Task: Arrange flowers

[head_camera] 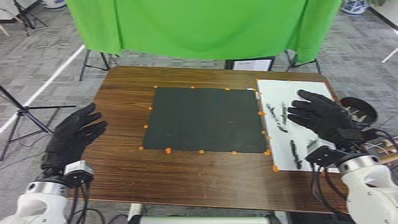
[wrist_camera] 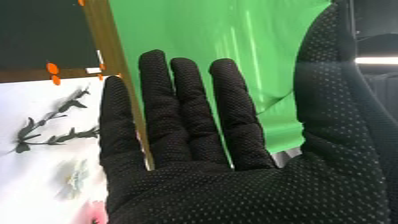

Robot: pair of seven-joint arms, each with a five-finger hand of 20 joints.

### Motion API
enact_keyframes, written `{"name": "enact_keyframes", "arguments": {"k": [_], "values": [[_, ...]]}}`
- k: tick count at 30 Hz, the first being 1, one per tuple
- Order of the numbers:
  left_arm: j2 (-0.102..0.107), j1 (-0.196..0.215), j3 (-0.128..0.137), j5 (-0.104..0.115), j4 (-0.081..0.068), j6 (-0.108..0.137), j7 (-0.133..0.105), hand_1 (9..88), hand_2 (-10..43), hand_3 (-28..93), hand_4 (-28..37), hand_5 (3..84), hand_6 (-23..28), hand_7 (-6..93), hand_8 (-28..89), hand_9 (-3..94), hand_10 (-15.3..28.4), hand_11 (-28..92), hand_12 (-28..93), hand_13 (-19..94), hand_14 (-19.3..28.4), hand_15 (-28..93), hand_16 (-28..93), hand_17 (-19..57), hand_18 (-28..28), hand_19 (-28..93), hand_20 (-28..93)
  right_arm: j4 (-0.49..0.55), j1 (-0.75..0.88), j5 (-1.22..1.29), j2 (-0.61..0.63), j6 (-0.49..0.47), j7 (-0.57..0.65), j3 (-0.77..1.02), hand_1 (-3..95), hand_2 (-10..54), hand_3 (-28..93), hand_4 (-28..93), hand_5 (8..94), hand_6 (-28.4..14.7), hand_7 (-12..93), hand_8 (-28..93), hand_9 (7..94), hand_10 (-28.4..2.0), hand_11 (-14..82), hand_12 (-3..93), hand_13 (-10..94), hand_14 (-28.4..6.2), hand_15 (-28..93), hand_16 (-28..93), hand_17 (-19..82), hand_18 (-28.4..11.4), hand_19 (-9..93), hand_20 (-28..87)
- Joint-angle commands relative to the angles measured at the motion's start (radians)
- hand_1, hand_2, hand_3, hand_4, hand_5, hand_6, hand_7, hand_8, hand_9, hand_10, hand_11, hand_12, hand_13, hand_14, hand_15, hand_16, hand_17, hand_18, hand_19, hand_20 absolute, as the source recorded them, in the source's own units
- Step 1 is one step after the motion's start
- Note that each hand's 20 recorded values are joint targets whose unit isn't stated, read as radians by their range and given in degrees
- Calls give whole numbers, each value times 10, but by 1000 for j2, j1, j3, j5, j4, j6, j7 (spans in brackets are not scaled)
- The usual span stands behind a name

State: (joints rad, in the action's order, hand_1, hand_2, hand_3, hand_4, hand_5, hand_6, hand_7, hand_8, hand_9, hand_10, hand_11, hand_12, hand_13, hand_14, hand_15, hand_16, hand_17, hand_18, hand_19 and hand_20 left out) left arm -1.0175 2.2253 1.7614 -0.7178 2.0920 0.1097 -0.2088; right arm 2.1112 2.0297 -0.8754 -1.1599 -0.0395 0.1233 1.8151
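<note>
Paper bearing sprigs, partly hidden by the right hand, flanks the mat.

Dark, slender sprigs with small narrow leaves lie flat on the white sheet at the right of the head view's frame. Another dark sprig lies lower on it, roughly lengthwise. The right wrist view shows a pale flower lying near a partly visible pink bloom.
</note>
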Motion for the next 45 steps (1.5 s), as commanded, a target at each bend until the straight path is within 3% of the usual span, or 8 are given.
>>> {"name": "enact_keyframes", "arguments": {"k": [1, 4, 21, 28, 34, 36, 38, 45], "values": [[3, 10, 0, 38, -15, -60, -50, 285, -70, 713, -261, 329, 46, 208, -123, 293, 130, 293, 144, 243, 170, 507, -75, -67, 214, 458, 70, -8, -32, 4, 25, -17, 13, -4, 230, -72, 880, -283, 360, -7, 386, -194, 411, -124, 249, 237, 354, -102, 315, 236, 105, -195, 445, 238], [12, 5, 9, 33, -22, -89, -32, 260, -78, 713, -270, 305, 39, 190, -112, 277, 126, 255, 154, 229, 175, 477, -64, -72, 217, 443, 72, -13, -33, -4, 31, -12, 12, -16, 211, -84, 857, -283, 357, -8, 383, -191, 405, -124, 248, 238, 346, -104, 307, 235, 110, -209, 434, 226], [79, -19, 36, 40, -11, -90, 1, 242, -71, 708, -281, 306, 45, 185, -104, 268, 127, 233, 172, 218, 177, 450, -44, -78, 219, 422, 81, 6, 1, -62, 57, 37, 19, -14, 202, -95, 851, -283, 353, -11, 383, -186, 398, -126, 244, 242, 334, -102, 307, 246, 96, -200, 438, 229], [74, 2, 36, 40, -9, -88, 1, 241, -70, 709, -282, 306, 46, 185, -103, 266, 128, 233, 174, 214, 176, 448, -42, -79, 219, 421, 84, 116, 49, -839, 196, 300, 256, -81, 265, -95, 824, -283, 462, 7, 439, -209, 551, -109, 396, 261, 527, -104, 555, 203, 188, -188, 612, 295], [67, 29, 47, 39, 0, -82, -1, 242, -71, 710, -281, 306, 46, 185, -103, 266, 129, 233, 174, 214, 176, 449, -40, -79, 218, 421, 86, 180, 98, -1302, 287, 94, 482, -111, 431, -95, 492, -283, 596, 17, 455, -188, 676, -102, 489, 315, 654, -96, 667, 253, 249, -175, 682, 328], [68, 25, 45, 38, -2, -82, -2, 244, -70, 710, -281, 306, 46, 186, -103, 266, 128, 234, 175, 213, 176, 450, -40, -79, 218, 421, 86, 171, 54, -1320, 304, 65, 552, -171, 462, -95, 131, -186, 617, 15, 440, -178, 690, -109, 493, 334, 661, -103, 682, 266, 252, -182, 690, 338], [66, 29, 47, 37, 0, -84, -4, 245, -70, 709, -280, 306, 46, 186, -103, 266, 129, 235, 175, 213, 175, 451, -39, -79, 218, 421, 87, 196, 53, -1331, 299, -105, 606, -163, 409, -95, -7, -99, 636, 6, 404, -167, 697, -114, 495, 352, 660, -113, 697, 286, 253, -189, 694, 342], [56, 40, 49, 30, 5, -77, -1, 245, -69, 708, -279, 306, 46, 186, -103, 266, 129, 235, 175, 213, 176, 453, -40, -79, 218, 421, 88, 176, 9, -1333, 308, -301, 692, -219, 323, -95, -197, -3, 548, -48, 329, -130, 564, -153, 534, 416, 560, -143, 731, 307, 227, -213, 690, 347]]}}
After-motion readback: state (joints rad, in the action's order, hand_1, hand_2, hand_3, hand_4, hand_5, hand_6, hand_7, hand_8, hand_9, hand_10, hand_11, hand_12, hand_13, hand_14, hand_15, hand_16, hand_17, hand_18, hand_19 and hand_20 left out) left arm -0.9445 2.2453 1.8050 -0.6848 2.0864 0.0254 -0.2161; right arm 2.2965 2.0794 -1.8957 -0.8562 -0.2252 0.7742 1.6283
